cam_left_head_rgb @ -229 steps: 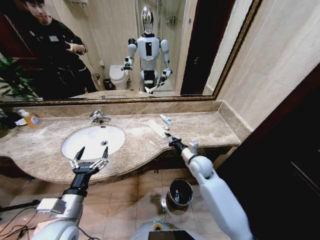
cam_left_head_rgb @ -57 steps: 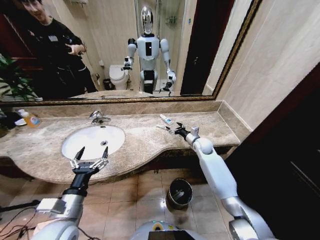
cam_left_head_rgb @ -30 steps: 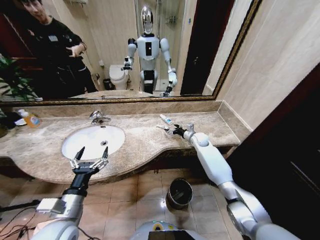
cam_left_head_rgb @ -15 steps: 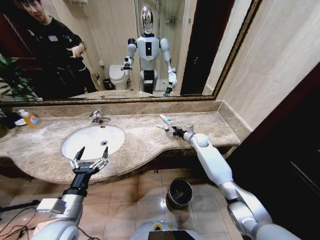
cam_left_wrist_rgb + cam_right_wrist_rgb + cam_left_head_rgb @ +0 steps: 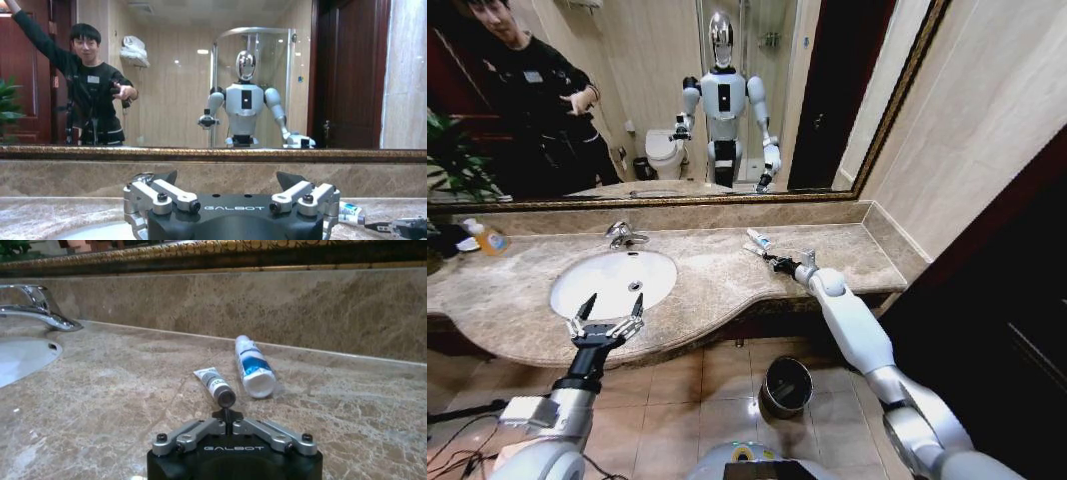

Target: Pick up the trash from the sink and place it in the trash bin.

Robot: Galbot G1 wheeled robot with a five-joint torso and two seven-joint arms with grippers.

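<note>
Right arm is stretched long and nearly straight from your shoulder across the marble counter (image 5: pixel 847 255), wrist low, right gripper (image 5: pixel 772 260) almost skimming the stone. From the right wrist view you see its fingers brought together to a single point, and that point sits at the dark cap end of a small white tube (image 5: pixel 215 385). Whether the tips are actually pinching the cap or just touching it, you can't tell from these frames.

Just beyond the fingertips and slightly to one side lies a bigger white tube with blue print (image 5: pixel 253 367), flat on the counter, close to the small one but not touching it, near the backsplash under the mirror.

The sink (image 5: pixel 577 300) is well off to the gripper's side, tap (image 5: pixel 33 312) at its back edge. The trash bin (image 5: pixel 787 387) stands on the floor tiles below the counter edge, under the right forearm.

Left arm is bent up in front of the counter, left gripper (image 5: pixel 605 322) raised at the near rim of the sink, fingers spread wide, nothing in them.
</note>
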